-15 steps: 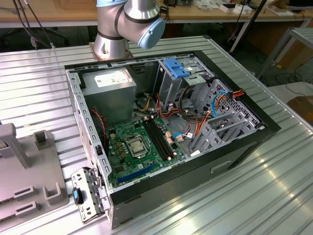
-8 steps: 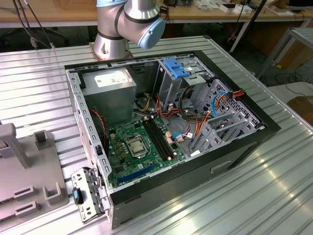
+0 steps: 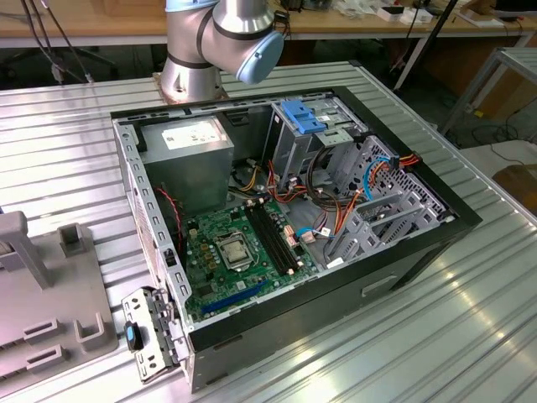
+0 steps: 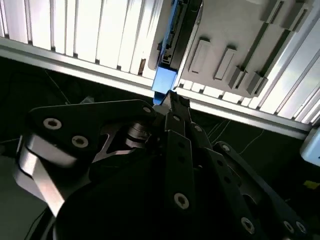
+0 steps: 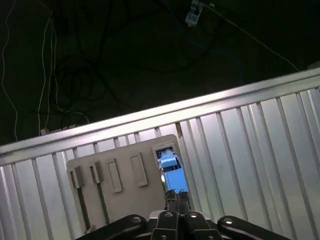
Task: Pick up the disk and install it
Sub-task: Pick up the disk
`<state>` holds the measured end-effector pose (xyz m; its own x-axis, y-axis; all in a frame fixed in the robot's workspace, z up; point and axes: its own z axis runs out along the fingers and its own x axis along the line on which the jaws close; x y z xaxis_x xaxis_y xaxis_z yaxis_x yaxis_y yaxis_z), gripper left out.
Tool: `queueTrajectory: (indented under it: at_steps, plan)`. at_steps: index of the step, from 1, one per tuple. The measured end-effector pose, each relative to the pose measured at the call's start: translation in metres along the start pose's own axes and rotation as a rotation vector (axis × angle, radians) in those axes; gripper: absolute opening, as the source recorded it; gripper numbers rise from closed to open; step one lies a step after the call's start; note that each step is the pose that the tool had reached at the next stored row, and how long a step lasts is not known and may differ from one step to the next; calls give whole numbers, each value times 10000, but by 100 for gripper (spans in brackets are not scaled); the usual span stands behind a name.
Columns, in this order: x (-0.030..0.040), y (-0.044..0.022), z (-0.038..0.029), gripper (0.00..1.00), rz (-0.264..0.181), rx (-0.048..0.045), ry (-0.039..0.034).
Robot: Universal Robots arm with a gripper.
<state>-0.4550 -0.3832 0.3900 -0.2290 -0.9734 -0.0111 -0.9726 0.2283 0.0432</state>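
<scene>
When scanned from exterior view: ribbed metal bench [image 3: 470,336], open computer case [image 3: 403,269] mid-bench. Grey fixture plate [image 5: 125,205] [image 4: 235,20] at bench edge in both wrist views. Disk [image 5: 172,172] [image 4: 164,80] edge-on at plate's corner near bench edge, contact with plate unclear. Pincer [image 5: 176,196] [image 4: 170,100] closed, gripping disk's blue rail.

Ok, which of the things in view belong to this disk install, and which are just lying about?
In the job:
flat disk in a bright blue plastic carrier, held by the black metal pincer
grey plastic fixture tray
open black metal computer case

Just lying about:
small blue ribbed plastic latch
grey metal box with white label
dark loose cables
</scene>
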Motion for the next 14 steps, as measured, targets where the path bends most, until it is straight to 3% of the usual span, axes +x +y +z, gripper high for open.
queueTrajectory:
  at_steps: [3, 4, 6, 7, 10, 11, 13, 14]
  plan:
    - [0, 0, 6, 11, -607, -5, 33]
    - [0, 0, 12, 18, -851, -3, 68]
    - [-1, -1, 29, 19, -1194, 10, 147]
    - [-2, -2, 39, 25, -1333, 13, 165]
    - [-1, 2, 65, 27, -1537, 42, 174]
    - [-1, 2, 72, 33, -1654, 74, 175]
    - [-1, 2, 81, 34, -1774, 151, 168]
    - [0, 3, 88, 40, -1906, 257, 160]
